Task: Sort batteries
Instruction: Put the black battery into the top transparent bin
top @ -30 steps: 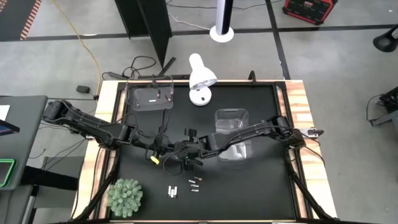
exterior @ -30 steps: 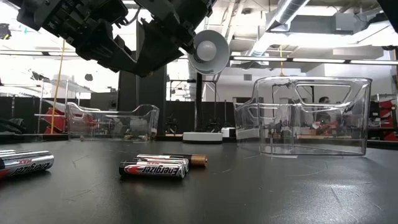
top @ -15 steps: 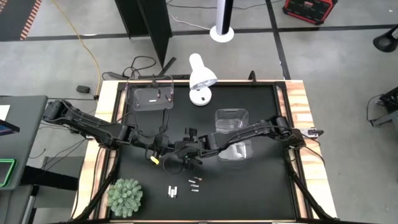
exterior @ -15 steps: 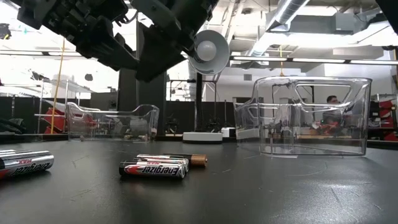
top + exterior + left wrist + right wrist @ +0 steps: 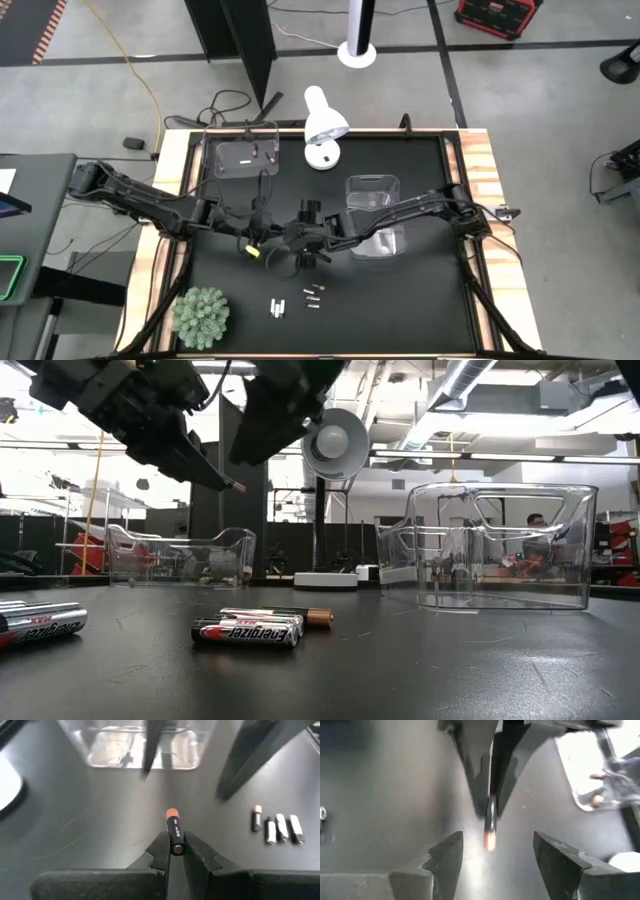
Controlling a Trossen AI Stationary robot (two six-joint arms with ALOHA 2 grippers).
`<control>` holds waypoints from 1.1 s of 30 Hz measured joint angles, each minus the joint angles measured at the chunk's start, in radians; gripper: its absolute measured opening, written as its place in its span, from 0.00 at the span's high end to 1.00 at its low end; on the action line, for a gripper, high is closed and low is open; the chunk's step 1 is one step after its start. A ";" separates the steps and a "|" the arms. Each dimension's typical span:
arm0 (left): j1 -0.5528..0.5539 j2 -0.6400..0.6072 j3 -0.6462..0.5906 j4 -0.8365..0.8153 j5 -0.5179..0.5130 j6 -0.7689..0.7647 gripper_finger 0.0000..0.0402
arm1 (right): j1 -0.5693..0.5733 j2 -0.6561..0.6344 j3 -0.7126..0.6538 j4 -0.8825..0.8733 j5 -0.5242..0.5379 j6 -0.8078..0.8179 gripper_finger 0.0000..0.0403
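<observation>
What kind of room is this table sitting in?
Probably a workshop or robotics lab: bare concrete floor with cables trailing across it, exposed ceiling ducts, and a person seated at a bench far behind the clear bin.

Black battery (image 5: 175, 834) copper tip; black table (image 5: 420, 300); white lamp (image 5: 324, 125).
</observation>
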 joint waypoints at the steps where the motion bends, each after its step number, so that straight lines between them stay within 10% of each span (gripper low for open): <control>1: 0.008 -0.006 0.000 -0.001 -0.009 -0.009 0.93 | 0.004 -0.009 0.000 -0.018 0.016 -0.003 0.37; 19: 0.365 -0.356 -0.002 -0.303 -0.376 -0.126 0.93 | 0.020 -0.053 -0.079 -0.108 0.138 0.025 0.37; 33: 0.680 -0.322 -0.002 -0.579 -0.436 -0.284 0.93 | 0.026 -0.053 -0.140 -0.058 0.138 0.016 0.37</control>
